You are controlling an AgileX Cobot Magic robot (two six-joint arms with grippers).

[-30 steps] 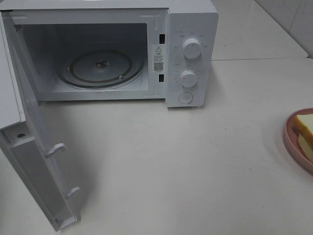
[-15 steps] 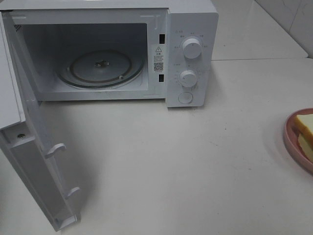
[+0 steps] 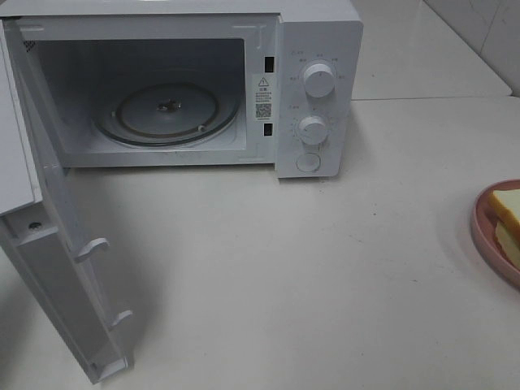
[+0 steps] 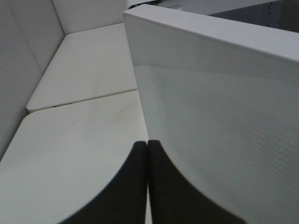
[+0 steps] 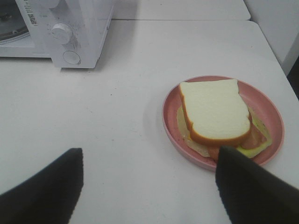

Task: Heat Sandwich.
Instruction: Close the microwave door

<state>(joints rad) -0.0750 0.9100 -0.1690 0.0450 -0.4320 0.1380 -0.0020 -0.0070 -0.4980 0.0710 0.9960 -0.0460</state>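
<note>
The sandwich [image 5: 216,113], pale bread with orange-red filling, lies on a round pink plate [image 5: 268,114]; in the exterior high view only its edge [image 3: 507,213] shows on the plate [image 3: 485,236] at the right border. The white microwave [image 3: 318,49] stands at the back with its door [image 3: 65,268] swung wide open and its glass turntable [image 3: 166,112] bare. My right gripper [image 5: 148,184] is open, hovering above the table just short of the plate. My left gripper [image 4: 147,182] is shut and empty, next to the outer face of the door [image 4: 224,130]. Neither gripper shows in the exterior high view.
The microwave's two dials [image 3: 318,80] and round button [image 3: 308,162] face front. A second table section [image 3: 414,57] lies behind the microwave, with a wall [image 3: 496,32] at the far right. The white tabletop [image 3: 284,276] spreads in front.
</note>
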